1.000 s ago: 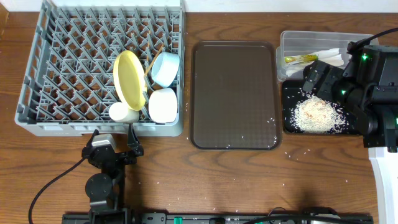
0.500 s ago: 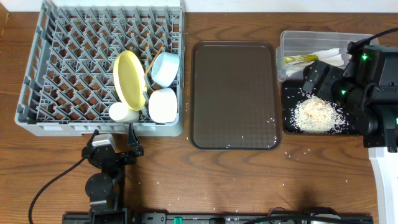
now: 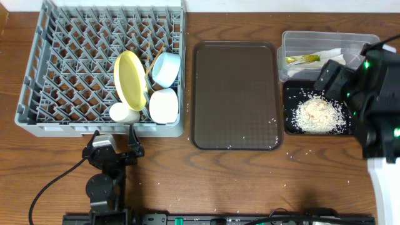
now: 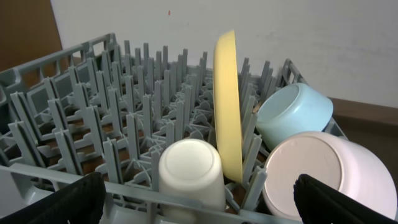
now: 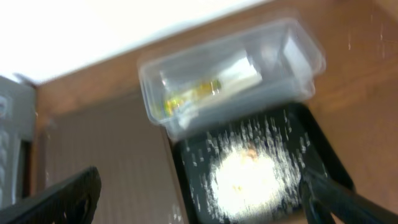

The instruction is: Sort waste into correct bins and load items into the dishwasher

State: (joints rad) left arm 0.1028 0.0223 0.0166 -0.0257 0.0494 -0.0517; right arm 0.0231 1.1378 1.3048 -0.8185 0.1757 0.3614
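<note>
The grey dishwasher rack (image 3: 75, 75) holds an upright yellow plate (image 3: 128, 80), a light blue bowl (image 3: 166, 69), a white bowl (image 3: 164, 105), a small white cup (image 3: 124, 113) and chopsticks (image 3: 154, 59). My left gripper (image 3: 114, 137) sits open just outside the rack's front wall, facing the cup (image 4: 191, 169) and plate (image 4: 227, 106). The clear tub (image 3: 294, 42) contains a green-yellow wrapper (image 3: 303, 60) and white napkins (image 3: 331, 55). A rice pile (image 3: 319, 114) lies in the black tray (image 3: 289, 125). My right gripper (image 3: 331, 76) hovers open and empty above the tray's right side; its view is blurred.
A flat brown serving tray (image 3: 235, 95) lies between the rack and the bins, with a few rice grains on it. Loose grains dot the wooden table (image 3: 250, 181) near the tray's front. The left arm's cable runs along the table's front left.
The right arm has shifted to the right, uncovering more of the black tray and the rice. The left arm and everything in the rack stay as they were.
</note>
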